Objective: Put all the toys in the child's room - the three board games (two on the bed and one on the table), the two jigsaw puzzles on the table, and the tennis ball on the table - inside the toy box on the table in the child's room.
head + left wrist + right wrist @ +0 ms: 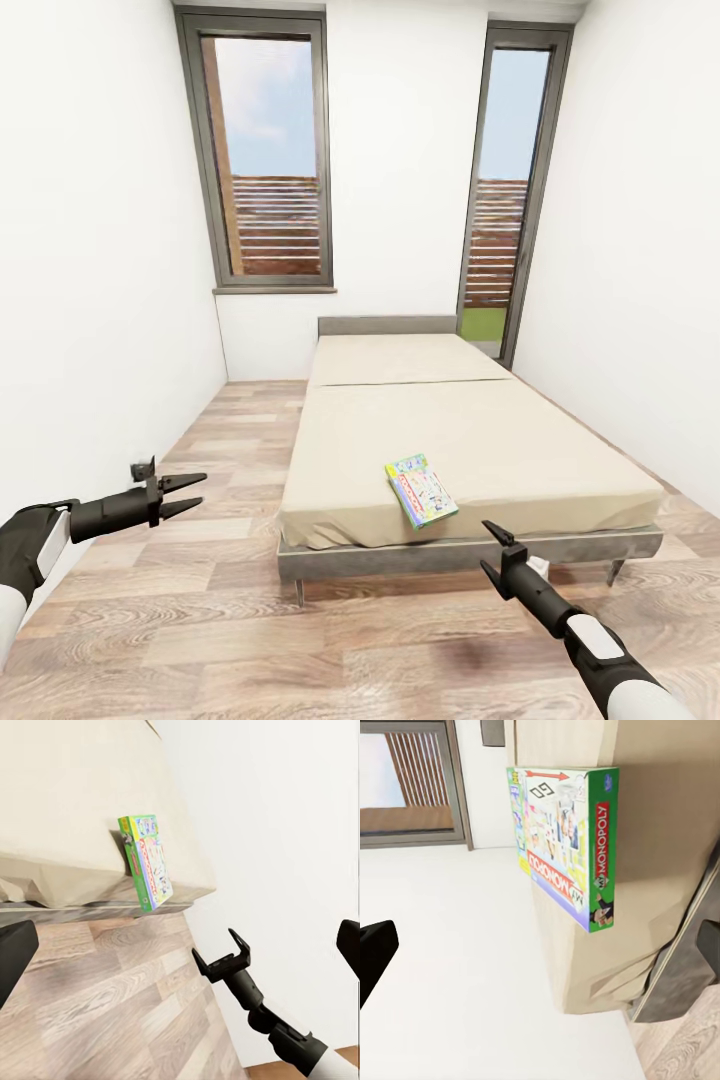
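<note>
Nearest the camera in the head view, two black arms are seen reaching over the wood-plank floor (200, 640), the left one from about 8 o'clock and the right one from about 5 o'clock. The left gripper (190, 494) is held out level over the floor near the left wall, its two fingers spread apart with nothing between them. The right gripper (500, 548) is raised just in front of the near edge of the bed (480, 440), and in the left wrist view the right gripper (219, 952) is shown with its fingers parted and empty. Just beyond it, at about 11 o'clock from the right gripper, one board game (421, 490) is seen lying flat on the beige mattress, close to the near edge and well apart from the left gripper. In the right wrist view the board game (566, 844) is shown as a green-edged Monopoly box with a colourful lid, resting on the bedding close to the corner of the mattress; the same board game (147, 860) is picked out in the left wrist view above the grey bed frame. Farther off, a grey headboard (387, 325) is set against the far white wall at 12 o'clock. Beyond it, a window (265, 150) is placed at about 11 o'clock and a tall glazed door (510, 190) at about 1 o'clock, with slatted fencing and blue sky visible through both.
</note>
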### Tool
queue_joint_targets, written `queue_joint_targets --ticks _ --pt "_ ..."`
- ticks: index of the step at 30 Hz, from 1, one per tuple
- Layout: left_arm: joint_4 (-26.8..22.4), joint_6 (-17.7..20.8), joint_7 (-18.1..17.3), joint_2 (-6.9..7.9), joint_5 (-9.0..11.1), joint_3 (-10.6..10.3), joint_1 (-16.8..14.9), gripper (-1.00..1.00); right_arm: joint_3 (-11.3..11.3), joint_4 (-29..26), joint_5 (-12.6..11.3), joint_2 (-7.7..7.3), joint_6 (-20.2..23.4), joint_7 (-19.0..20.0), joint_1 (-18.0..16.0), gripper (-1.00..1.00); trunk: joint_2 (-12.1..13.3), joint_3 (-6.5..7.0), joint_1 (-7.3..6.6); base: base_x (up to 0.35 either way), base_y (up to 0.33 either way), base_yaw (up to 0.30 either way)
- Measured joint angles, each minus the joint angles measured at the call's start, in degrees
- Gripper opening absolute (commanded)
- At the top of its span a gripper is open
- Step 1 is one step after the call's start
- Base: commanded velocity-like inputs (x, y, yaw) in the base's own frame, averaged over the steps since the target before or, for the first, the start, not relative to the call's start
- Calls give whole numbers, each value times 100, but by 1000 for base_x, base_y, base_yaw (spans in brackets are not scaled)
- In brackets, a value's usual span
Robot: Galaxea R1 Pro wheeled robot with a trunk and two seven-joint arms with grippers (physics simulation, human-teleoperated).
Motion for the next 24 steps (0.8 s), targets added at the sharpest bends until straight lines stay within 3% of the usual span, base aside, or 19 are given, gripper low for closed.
queue_joint_targets --ticks 8,24 --pt "1 -24 -303 16 -16 -6 13 100 -1 0 2 0 -6 33 0 100 0 0 0 9 0 0" --pt "4 -57 -383 72 -14 -7 24 100 -8 0 2 8 -17 24 0 100 0 0 0 83 0 0"
